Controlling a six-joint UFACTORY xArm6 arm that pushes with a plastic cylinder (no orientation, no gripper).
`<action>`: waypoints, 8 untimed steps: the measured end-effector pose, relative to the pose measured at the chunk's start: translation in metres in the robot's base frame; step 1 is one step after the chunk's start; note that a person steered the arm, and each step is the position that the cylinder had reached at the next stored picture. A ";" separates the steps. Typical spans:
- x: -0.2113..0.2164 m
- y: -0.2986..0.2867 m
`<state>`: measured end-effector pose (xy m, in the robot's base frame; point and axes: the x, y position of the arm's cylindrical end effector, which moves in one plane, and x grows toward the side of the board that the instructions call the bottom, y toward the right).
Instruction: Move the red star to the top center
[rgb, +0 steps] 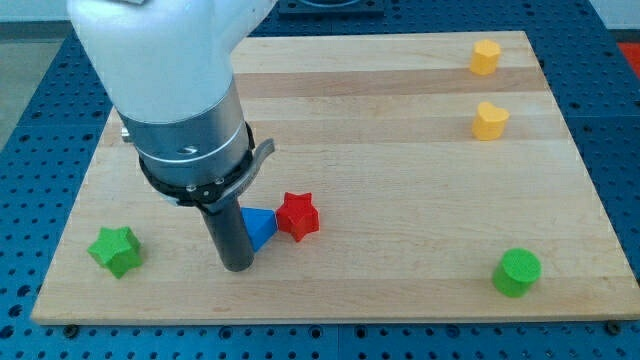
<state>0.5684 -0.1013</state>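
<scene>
On the wooden board (400, 120), my arm (175, 90) fills the view's upper left, its dark rod dropping to my tip (235, 266), which sits just left of the blue triangle block (259, 227); there are no fingers, only the rod. The red star (298, 216) touches the blue block's right side, low and left of centre. A green cylinder (516, 272) sits bottom right, a green star (115, 250) bottom left, and a yellow heart (489, 121) and a yellow block (485, 56) top right.

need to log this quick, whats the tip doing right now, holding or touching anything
My tip: no gripper, holds nothing; it sits against the blue block, with the red star just beyond on the view's right.
</scene>
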 end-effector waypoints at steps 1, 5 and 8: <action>0.003 0.000; 0.018 0.055; -0.113 0.058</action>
<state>0.4554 -0.0429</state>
